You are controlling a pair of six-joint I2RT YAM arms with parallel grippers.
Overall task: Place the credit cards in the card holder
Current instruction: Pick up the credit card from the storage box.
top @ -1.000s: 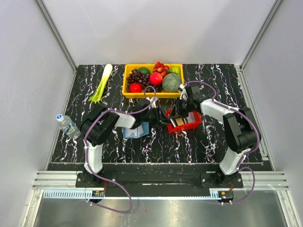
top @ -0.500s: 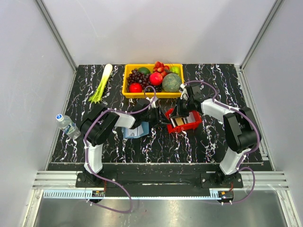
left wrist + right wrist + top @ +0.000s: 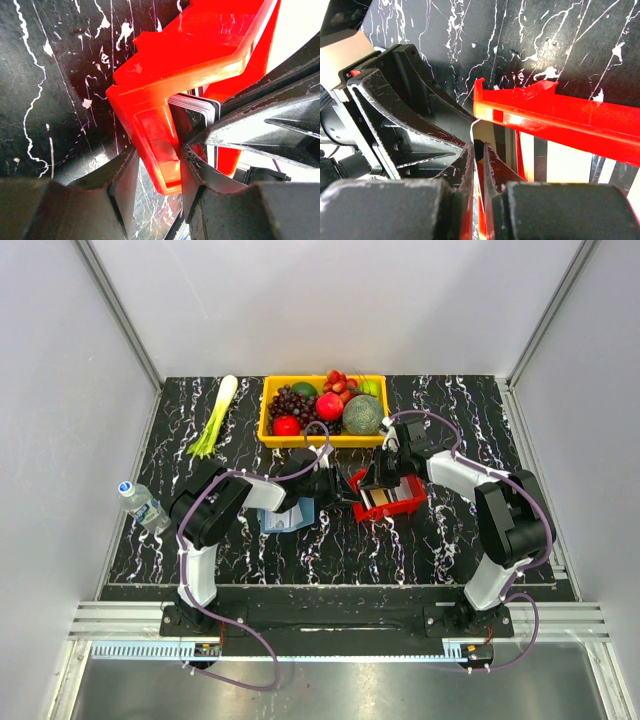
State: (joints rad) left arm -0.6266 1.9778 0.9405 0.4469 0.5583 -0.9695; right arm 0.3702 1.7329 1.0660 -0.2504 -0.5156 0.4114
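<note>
The credit cards are stood on edge inside the red tray, just right of the blue card holder, which is laid flat and partly covered by the left arm. The tray's corner wall is clamped by the left gripper. The right gripper is set at the cards' top edges with its jaws drawn nearly together; whether a card is pinched cannot be told.

Black, white-veined table carrying five things.
At the back, a yellow fruit crate and a leek; a water bottle at the left edge; mid-table, the blue card holder beside a red tray.
</note>
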